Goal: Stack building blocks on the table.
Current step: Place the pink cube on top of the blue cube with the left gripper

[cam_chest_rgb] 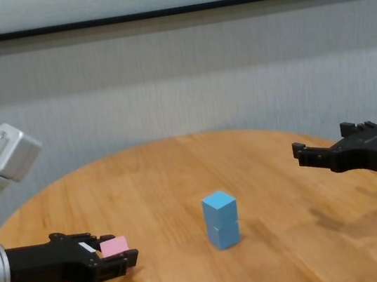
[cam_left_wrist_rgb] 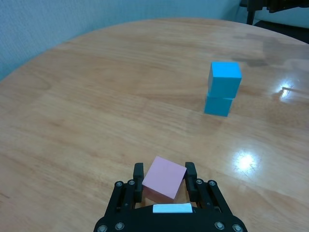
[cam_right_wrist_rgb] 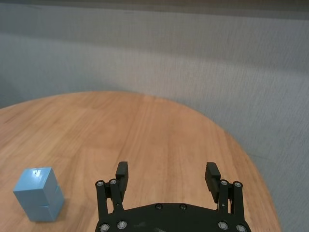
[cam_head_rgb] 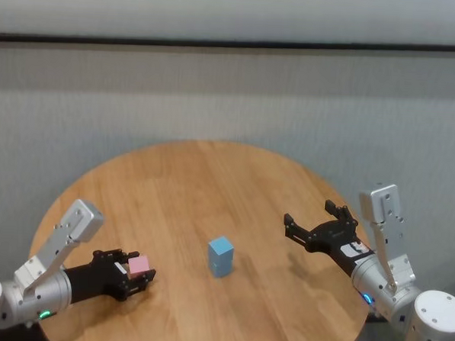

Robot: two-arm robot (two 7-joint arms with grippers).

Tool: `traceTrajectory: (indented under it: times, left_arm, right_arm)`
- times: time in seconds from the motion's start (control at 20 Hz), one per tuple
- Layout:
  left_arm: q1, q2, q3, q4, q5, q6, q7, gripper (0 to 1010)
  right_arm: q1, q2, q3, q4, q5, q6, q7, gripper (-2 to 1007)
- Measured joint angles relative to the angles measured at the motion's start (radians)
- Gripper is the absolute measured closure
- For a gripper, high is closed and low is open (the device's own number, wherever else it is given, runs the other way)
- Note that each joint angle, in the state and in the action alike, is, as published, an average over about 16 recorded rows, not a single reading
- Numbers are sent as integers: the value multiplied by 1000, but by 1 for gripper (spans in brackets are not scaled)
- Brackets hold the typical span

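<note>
- Grey textured wall [cam_head_rgb: 231, 102] behind, spanning the head and chest views.
- Dark horizontal strip [cam_head_rgb: 234, 43] along the wall's upper part, running edge to edge.
- Lighter, whitish band [cam_head_rgb: 236, 10] above that strip.
- Blue-tinted stretch of the same wall visible in the left wrist view, along the far side.

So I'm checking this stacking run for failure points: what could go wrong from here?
The pink cube sits skewed between the left gripper fingers, so it may twist or slip when lifted. The two-block blue stack is already misaligned, top cube rotated, so a skewed pink cube set on top could topple it.
</note>
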Motion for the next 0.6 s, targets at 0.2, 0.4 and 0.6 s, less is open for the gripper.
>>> traceTrajectory:
  times: [0.2, 0.4, 0.6]
  left_arm:
    - [1, 1, -1, -3, 0, 1, 2, 461]
    - [3, 4, -3, -10, -1, 4, 4, 481]
    - [7, 12, -9, -31, -4, 11, 10, 482]
  right_arm:
    - [0, 0, 0, 0, 0, 0, 0, 0]
    - [0, 0, 0, 0, 0, 0, 0, 0]
    - [0, 0, 0, 0, 0, 0, 0, 0]
